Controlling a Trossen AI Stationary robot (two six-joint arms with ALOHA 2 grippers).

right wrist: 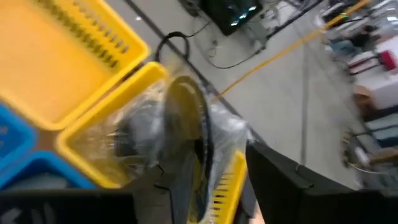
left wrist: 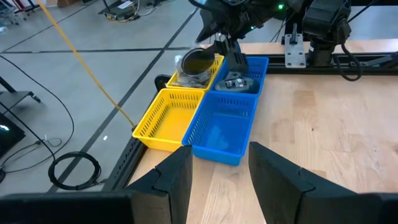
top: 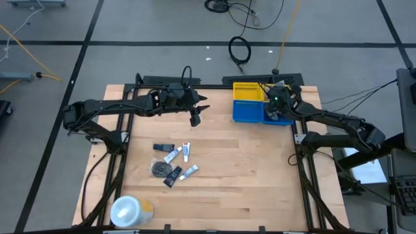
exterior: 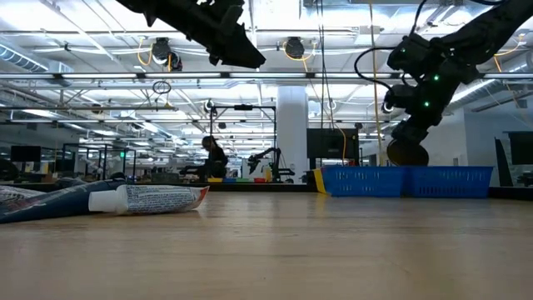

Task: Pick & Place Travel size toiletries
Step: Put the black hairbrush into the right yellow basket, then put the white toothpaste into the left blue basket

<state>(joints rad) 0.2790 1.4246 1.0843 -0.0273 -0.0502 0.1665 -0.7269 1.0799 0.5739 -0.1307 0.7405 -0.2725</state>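
My right gripper (top: 278, 109) hangs open over the yellow basket (left wrist: 166, 118) and blue basket (top: 249, 113) at the table's far right. A dark round flat piece in clear wrap (right wrist: 186, 134) stands on edge between its fingers, above the yellow basket; the low view shows the piece (exterior: 408, 152) just over the basket rim. My left gripper (left wrist: 221, 180) waits open and empty above the far middle of the table (top: 195, 118). Several small toiletries (top: 173, 162), white tubes and dark pieces, lie flat on the table's left half. My right gripper has the wrapped round piece (left wrist: 198, 61) between its open fingers, on edge, clear of the basket. The wrap lies close to one finger (right wrist: 280, 180). Whether that finger still touches it, I cannot tell.
A dark item (left wrist: 235, 83) lies in the blue basket's far compartment, and wrapped pieces (left wrist: 185, 78) lie in the yellow one. A large white-and-yellow roll (top: 130, 211) sits at the table's near left corner. A white tube (exterior: 154, 198) lies close to the low camera.
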